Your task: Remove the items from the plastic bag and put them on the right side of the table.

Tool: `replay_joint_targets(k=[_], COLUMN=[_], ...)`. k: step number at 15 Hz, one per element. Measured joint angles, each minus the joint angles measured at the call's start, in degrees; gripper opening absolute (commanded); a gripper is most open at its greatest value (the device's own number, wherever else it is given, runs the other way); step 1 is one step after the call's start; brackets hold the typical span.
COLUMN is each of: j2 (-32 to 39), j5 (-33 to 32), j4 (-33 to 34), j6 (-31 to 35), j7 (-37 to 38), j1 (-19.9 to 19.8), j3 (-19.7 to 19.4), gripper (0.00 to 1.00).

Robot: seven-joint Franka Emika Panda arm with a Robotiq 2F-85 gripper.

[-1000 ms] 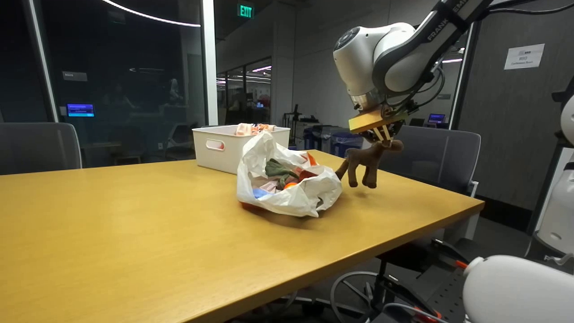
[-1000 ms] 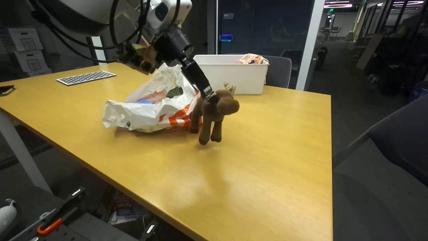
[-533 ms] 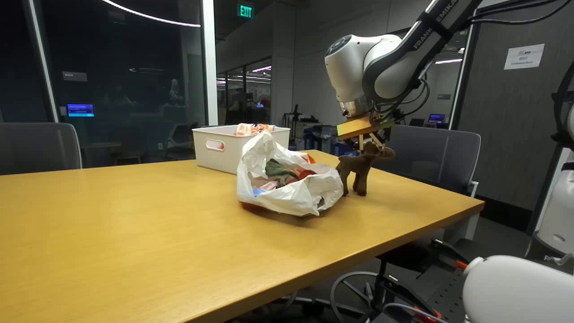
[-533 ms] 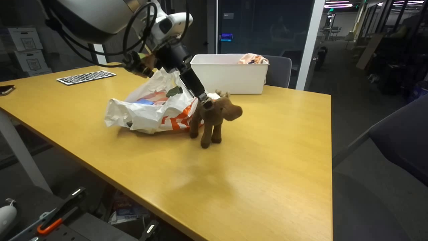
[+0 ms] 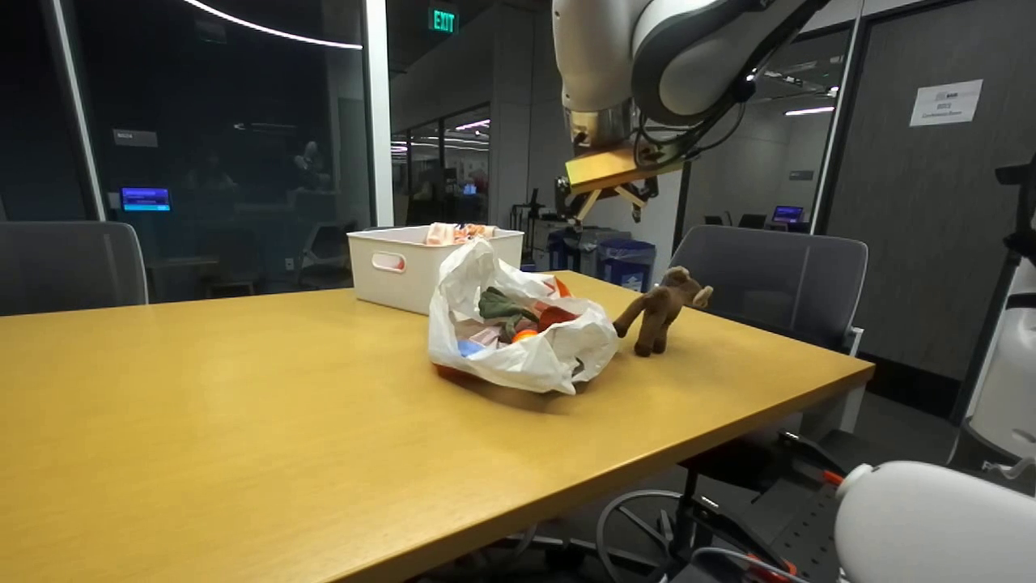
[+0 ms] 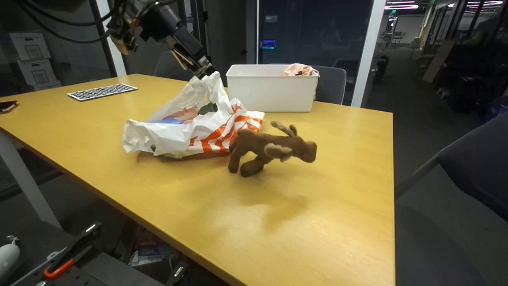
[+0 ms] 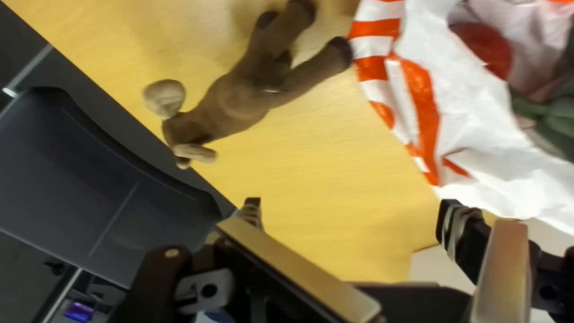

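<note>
In an exterior view, green and red items (image 5: 499, 304) in the plastic bag (image 5: 532, 366) await removal; in an exterior view, the brown moose (image 6: 260, 142) is out, tilted just beside the bag; in the wrist view, the empty pincer (image 7: 350, 202) is spread wide

Robot arm (image 5: 696, 61) slanted down from above, wrist (image 5: 600, 125) bent downward, tool (image 7: 350, 207) pointing down, spread wide
</note>
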Motion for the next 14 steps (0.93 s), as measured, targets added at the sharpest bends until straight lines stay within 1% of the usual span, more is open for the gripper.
replay_joint_targets(k=[3,5,7,9,11,13,14], j2=[1.7,4.9,9.4,14.1,18.8,22.9,24.7], j5=[2.0,3.0,5.6,10.3,17.0,23.7,25.1], j4=[1.7,3.5,5.9,8.2,10.2,12.2,13.4], j6=[6.0,10.5,14.6,18.6,21.2,21.6,21.1], j7=[-3.0,-6.3,-11.6,-18.6,-27.1,-35.6,-38.3], j1=[2.7,3.4,3.5,3.4,3.4,3.4,3.5], j3=[2.0,2.6,2.5,1.8,1.4,1.3,1.0], gripper=[1.0,1.0,1.0,1.0,1.0,1.0,1.0])
